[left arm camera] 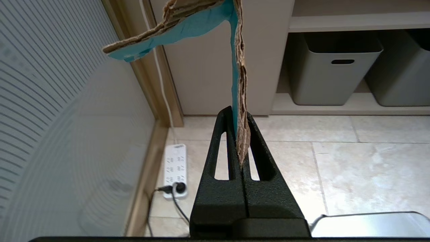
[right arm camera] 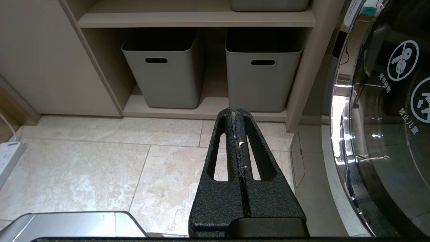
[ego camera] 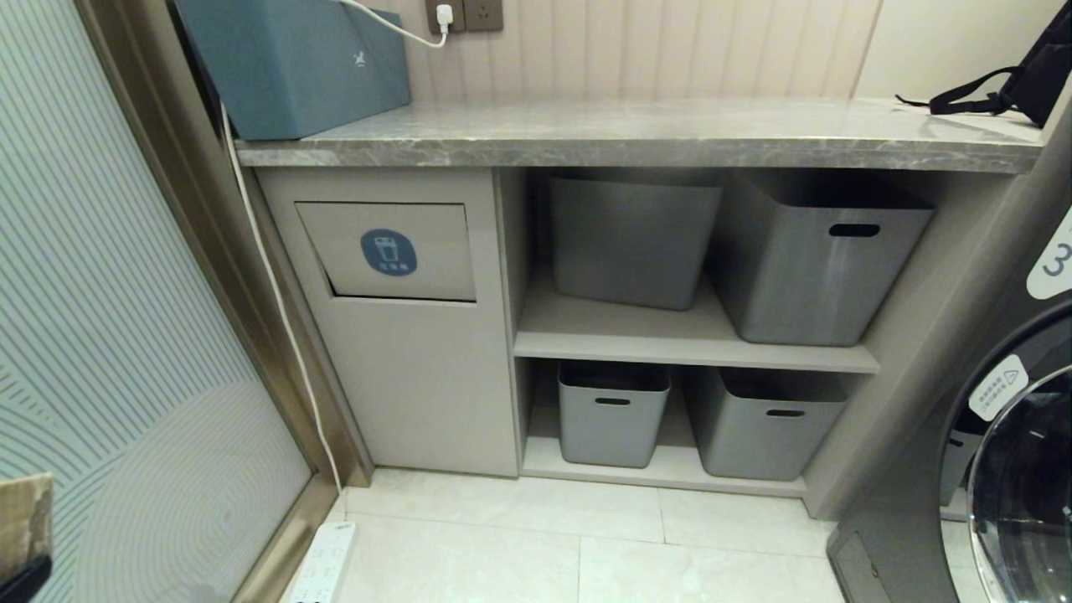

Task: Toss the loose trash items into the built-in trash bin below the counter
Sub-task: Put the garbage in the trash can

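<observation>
One scrap of trash (left arm camera: 240,84), tan cardboard faced with turquoise paper, is pinched between the pressed-together fingers of the left end effector (left arm camera: 241,129); it stands up from the tips and folds over into a flap above. In the head view only a tan corner shows at the lower left edge, so the left arm sits low and to the left of the cabinet. The right end effector (right arm camera: 237,116) is pressed together on nothing and hangs over the floor tiles (right arm camera: 168,168), facing the lower grey tubs (right arm camera: 164,79).

Progress: the scrap is in hand but not yet deposited. The trash bin flap (ego camera: 389,251), marked with a round blue sticker (ego camera: 389,252), sits in the beige cabinet panel just under the table (ego camera: 636,134) edge and appears tilted slightly. No other scraps are visible on the table or floor; whether more remain cannot be told.

Clearances: the flap is bounded on its left by the brass-coloured door frame (ego camera: 251,276) and a white cable (ego camera: 276,301) running down to a power strip (ego camera: 327,561) on the floor, and on its right by the open shelving. The table edge overhangs directly above. The washing machine (ego camera: 1013,444) crowds the right side. Open floor lies in front of the cabinet.
</observation>
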`<state>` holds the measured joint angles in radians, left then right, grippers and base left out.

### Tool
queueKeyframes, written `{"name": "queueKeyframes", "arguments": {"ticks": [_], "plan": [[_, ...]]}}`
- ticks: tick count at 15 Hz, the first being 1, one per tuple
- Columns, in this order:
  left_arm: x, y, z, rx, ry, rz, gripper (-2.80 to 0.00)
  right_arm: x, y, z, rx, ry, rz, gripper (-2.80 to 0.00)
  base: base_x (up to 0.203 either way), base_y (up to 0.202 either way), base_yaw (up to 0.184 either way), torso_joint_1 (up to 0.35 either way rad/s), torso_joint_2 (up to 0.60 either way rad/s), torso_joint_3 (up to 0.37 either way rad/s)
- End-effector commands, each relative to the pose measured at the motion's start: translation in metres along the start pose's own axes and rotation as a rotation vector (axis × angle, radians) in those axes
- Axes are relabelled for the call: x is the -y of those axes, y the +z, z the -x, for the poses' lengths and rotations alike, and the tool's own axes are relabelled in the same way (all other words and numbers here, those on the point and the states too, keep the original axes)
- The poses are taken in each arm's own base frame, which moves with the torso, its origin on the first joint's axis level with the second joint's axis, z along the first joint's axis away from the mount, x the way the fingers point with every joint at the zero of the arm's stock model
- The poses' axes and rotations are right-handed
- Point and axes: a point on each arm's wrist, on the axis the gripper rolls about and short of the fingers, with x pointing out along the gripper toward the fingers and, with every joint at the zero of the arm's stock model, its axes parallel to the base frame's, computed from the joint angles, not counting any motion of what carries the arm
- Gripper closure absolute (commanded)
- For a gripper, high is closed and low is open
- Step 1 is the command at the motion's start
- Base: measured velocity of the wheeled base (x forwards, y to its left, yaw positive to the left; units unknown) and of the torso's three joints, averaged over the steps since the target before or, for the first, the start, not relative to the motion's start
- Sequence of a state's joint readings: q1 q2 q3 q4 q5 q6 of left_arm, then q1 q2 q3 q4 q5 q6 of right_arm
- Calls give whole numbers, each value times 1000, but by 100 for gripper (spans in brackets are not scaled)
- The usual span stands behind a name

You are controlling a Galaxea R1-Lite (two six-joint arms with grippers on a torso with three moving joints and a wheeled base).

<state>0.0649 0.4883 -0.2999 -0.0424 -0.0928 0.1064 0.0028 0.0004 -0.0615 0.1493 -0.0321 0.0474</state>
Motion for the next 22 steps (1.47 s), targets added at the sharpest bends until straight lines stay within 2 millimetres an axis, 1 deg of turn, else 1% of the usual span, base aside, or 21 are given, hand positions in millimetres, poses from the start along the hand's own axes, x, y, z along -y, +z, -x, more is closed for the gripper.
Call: {"name": "queueKeyframes", "arguments": {"ticks": [1, 4, 7, 9, 11, 15, 18, 22], "plan": [[0, -5, -2, -24, 0, 52, 0, 0, 0, 0, -2, 0, 0, 0, 0, 0, 0, 0, 0, 0], [0, -9, -4, -32, 22, 128, 0, 0, 0, 0, -2, 1, 0, 0, 0, 0, 0, 0, 0, 0], [1, -20, -6, -70, 38, 189, 0, 0, 0, 0, -2, 0, 0, 0, 0, 0, 0, 0, 0, 0], [2, -31, -8, -104, 38, 182, 0, 0, 0, 0, -2, 0, 0, 0, 0, 0, 0, 0, 0, 0], [1, -35, -8, -118, 71, 168, 0, 0, 0, 0, -2, 0, 0, 0, 0, 0, 0, 0, 0, 0], [2, -40, -10, -94, 75, 167, 0, 0, 0, 0, -2, 0, 0, 0, 0, 0, 0, 0, 0, 0], [2, -46, -11, -99, 81, 128, 0, 0, 0, 0, -2, 0, 0, 0, 0, 0, 0, 0, 0, 0], [2, -48, -11, -103, 81, 128, 0, 0, 0, 0, -2, 0, 0, 0, 13, 0, -1, 1, -1, 2]]}}
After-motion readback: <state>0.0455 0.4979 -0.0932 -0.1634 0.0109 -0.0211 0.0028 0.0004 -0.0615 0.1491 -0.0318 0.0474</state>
